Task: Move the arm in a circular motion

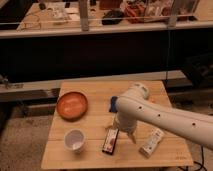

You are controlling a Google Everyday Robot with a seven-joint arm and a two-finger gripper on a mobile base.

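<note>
The arm (165,117) is seen reaching in from the lower right edge of the view and rising across the right half of a wooden table (95,155) to a rounded elbow near the table's middle. From that elbow the last section is turned downward, so that the gripper (126,131) is held below and slightly left of the elbow, well above the table's front half. The gripper is open, and nothing can be made out in its grasp.

A dark packet (111,141) is laid just left of the gripper, and a white packet (151,142) just right of it, under the arm. A white cup (75,140) is set further left, with an orange bowl (72,105) behind it. A blue object (114,103) is partly hidden behind the elbow.
</note>
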